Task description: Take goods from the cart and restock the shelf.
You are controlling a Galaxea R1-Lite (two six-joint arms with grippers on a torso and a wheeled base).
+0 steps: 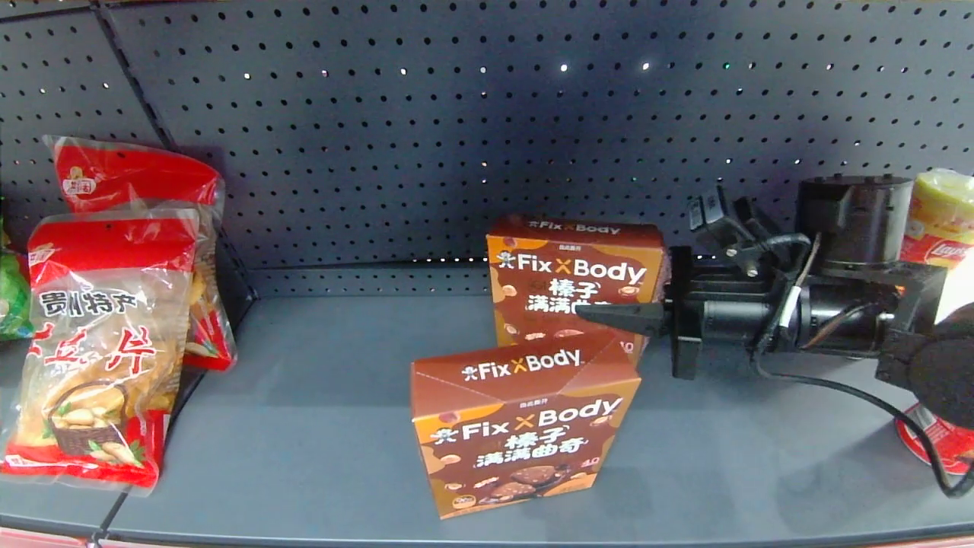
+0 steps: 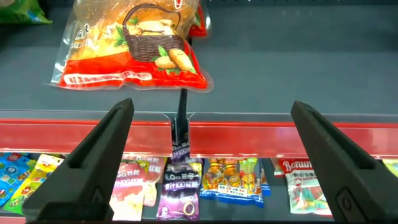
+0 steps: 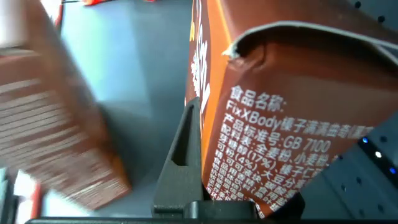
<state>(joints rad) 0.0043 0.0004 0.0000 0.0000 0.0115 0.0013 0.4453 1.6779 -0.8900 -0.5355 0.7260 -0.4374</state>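
Two brown-and-orange cookie boxes stand on the grey shelf point(image 1: 319, 411). The front box point(image 1: 525, 434) is near the shelf's edge, free of any gripper. The back box point(image 1: 571, 266) stands by the pegboard wall, and my right gripper point(image 1: 609, 304) reaches in from the right and is shut on it. One dark finger point(image 3: 183, 155) presses against the printed side of this back box point(image 3: 292, 124), whose top edge looks dented; the other finger is hidden behind it. The front box point(image 3: 56, 124) is beside it. My left gripper point(image 2: 211, 168) hangs open and empty in front of the red shelf edge point(image 2: 249, 134).
Red bags of snacks point(image 1: 106, 342) lean at the shelf's left. A yellow chip canister point(image 1: 940, 213) stands at the far right behind my right arm. Several small packets point(image 2: 186, 186) fill the lower shelf. Bare shelf lies between the bags and the boxes.
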